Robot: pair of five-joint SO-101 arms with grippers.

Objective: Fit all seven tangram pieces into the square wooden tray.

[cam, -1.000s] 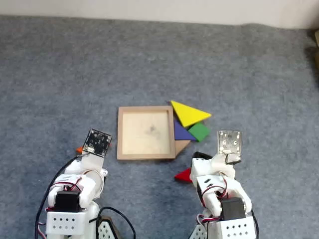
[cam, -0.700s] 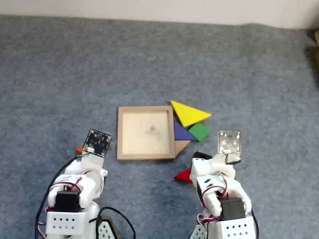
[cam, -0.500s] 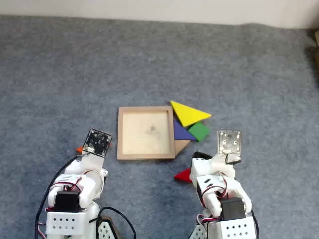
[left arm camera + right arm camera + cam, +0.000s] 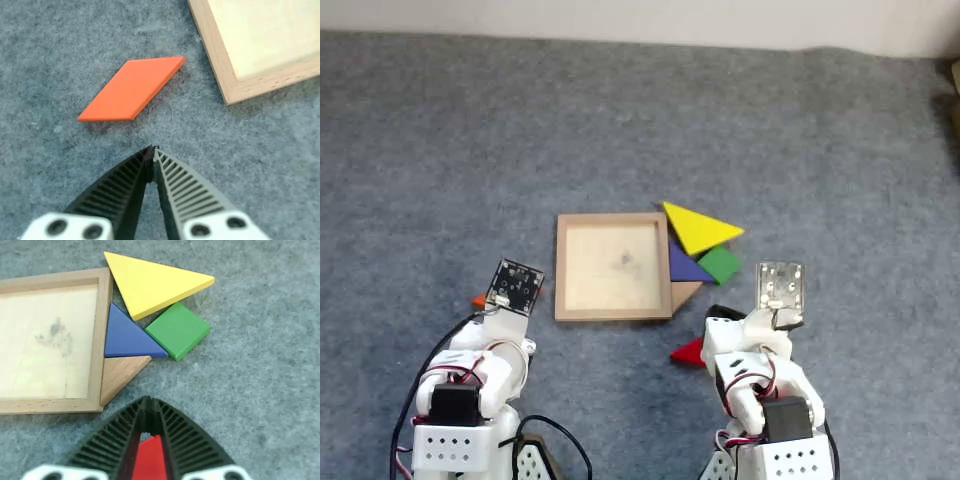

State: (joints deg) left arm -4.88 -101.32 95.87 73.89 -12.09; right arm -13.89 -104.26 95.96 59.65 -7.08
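Observation:
The square wooden tray [image 4: 563, 268] lies mid-table with nothing inside it; its corner [image 4: 225, 75] and side rim [image 4: 98, 335] show in the wrist views. Against its right side sit a yellow triangle [image 4: 698, 228] [image 4: 155, 284], a blue triangle [image 4: 685, 266] [image 4: 125, 337], a green square [image 4: 720, 264] [image 4: 178, 330] and a plain wooden triangle [image 4: 684, 292] [image 4: 119, 374]. An orange parallelogram [image 4: 131, 88] [image 4: 478, 300] lies on the carpet left of the tray, just ahead of my shut left gripper [image 4: 151, 150]. My right gripper [image 4: 146, 400] is shut, short of the wooden triangle. A red piece [image 4: 148, 460] [image 4: 690, 351] lies under it on the carpet.
Grey carpet covers the table on all sides of the tray. Both arm bases stand at the near edge, the left arm [image 4: 470, 380] and the right arm [image 4: 760, 385]. A pale wall strip [image 4: 640, 20] runs along the far side.

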